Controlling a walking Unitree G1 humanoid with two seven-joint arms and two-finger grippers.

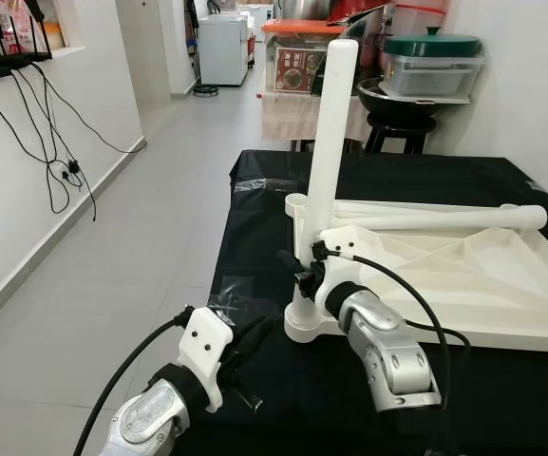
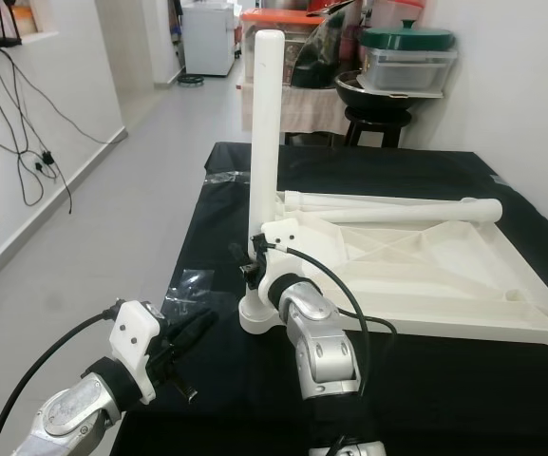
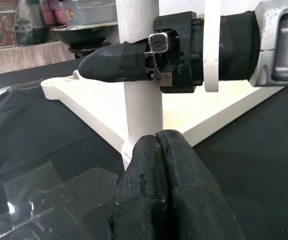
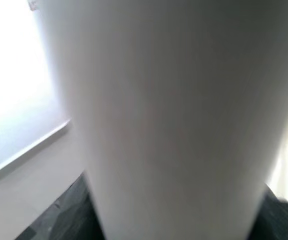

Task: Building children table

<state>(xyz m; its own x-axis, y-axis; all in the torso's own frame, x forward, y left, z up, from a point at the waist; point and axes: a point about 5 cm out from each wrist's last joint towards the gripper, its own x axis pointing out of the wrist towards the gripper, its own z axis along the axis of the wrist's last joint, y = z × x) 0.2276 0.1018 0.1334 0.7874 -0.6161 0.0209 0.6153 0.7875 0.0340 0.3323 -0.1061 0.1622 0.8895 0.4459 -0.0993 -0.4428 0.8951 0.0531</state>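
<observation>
A white children's table top [image 1: 463,275] lies upside down on a black-covered table [image 1: 255,218]. One white leg [image 1: 333,123] stands upright in the socket at its near left corner. My right gripper [image 1: 304,271] is shut on this leg just above the socket; one black finger [image 3: 114,62] crosses the leg in the left wrist view. A second white leg [image 1: 444,219] lies across the far side of the top. My left gripper [image 1: 269,326] is shut and holds nothing. It hovers low over the cloth, pointing at the leg's base from the near left.
Clear plastic wrap [image 1: 228,306] lies on the cloth near my left gripper. The table's left edge drops to open tiled floor [image 1: 112,247]. A stool with stacked pots [image 1: 402,104] stands behind the table. Cables [image 1: 55,152] hang on the left wall.
</observation>
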